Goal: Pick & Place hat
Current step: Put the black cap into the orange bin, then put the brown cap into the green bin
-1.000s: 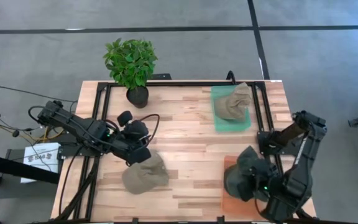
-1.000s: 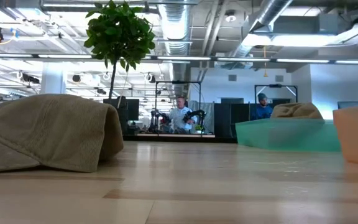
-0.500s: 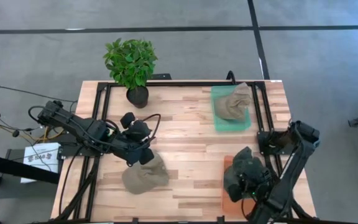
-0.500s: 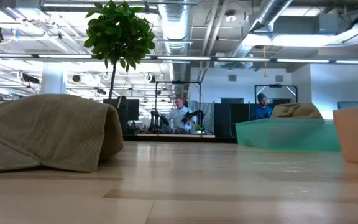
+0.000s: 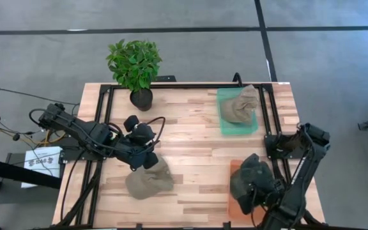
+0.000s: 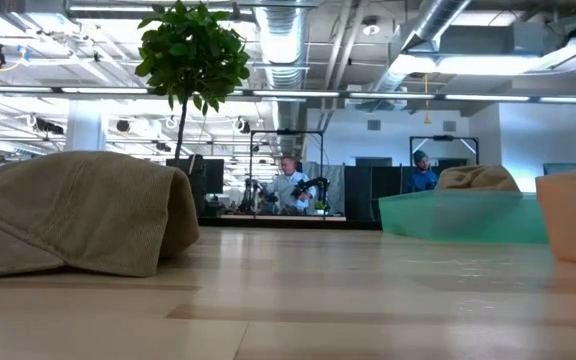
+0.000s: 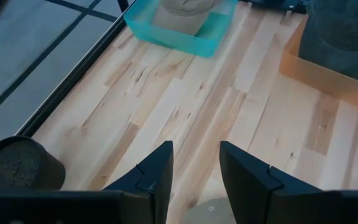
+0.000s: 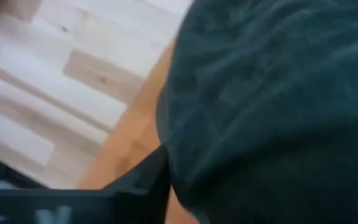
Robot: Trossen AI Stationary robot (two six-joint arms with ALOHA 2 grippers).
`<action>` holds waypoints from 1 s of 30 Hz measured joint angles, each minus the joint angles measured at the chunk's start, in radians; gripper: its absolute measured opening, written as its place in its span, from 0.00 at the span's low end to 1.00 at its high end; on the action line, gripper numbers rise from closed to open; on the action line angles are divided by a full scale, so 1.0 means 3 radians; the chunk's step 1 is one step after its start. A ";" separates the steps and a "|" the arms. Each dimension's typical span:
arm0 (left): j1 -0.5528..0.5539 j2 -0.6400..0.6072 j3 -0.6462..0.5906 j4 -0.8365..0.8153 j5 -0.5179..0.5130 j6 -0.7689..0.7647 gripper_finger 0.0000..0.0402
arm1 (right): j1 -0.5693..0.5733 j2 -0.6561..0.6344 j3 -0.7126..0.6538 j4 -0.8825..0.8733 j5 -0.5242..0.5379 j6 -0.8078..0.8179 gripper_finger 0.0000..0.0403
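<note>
Left jaws (image 5: 147, 160) sit a bit open, nothing in them, hovering at the tan hat (image 5: 149, 179)'s far edge, barely shifted in the last half second, so no grab yet. Right of that hat, the right jaws (image 5: 268, 190) have settled the dark hat (image 5: 251, 182) over the orange tray (image 5: 233, 167); their grip is hidden.

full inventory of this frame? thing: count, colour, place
tan hat: 1, khaki, bare table front-left, under the left gripper
second tan hat: 1, khaki, in the teal tray
dark hat: 1, dark grey-green, over the orange tray
teal tray: 1, teal, back-right
orange tray: 1, orange, front-right
potted plant: 1, green in black pot, back-left
table: 1, light wood
people: 2, seated in the room behind
left gripper: open, above the tan hat
right gripper: at the dark hat
</note>
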 joint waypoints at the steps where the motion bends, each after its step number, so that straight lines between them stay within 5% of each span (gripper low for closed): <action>1: 0.0000 0.0000 0.0000 -0.0003 -0.0008 0.0000 0.32 | 0.0016 -0.0037 0.0000 0.0001 -0.0073 -0.0021 0.38; 8: -0.0001 0.0000 0.0000 -0.0012 -0.0023 0.0000 0.32 | 0.0130 -0.0403 0.0000 -0.0002 -0.0604 -0.0140 0.63; 13: -0.0001 0.0000 0.0000 -0.0012 -0.0025 0.0001 0.32 | 0.0148 -0.0745 0.0001 -0.0075 -0.0716 -0.0146 0.70; 22: -0.0004 0.0000 0.0000 -0.0019 0.0002 0.0003 0.31 | 0.0115 -0.1396 0.0002 -0.0328 0.0200 -0.0187 0.70; 27: -0.0004 0.0010 -0.0002 -0.0017 0.0005 0.0003 0.31 | -0.0068 -0.1683 -0.0033 -0.0312 0.1336 -0.0740 0.70; 30: -0.0003 0.0009 -0.0056 -0.0006 0.0153 0.0003 0.31 | -0.0367 -0.1730 -0.0033 -0.0220 0.1727 -0.1152 0.70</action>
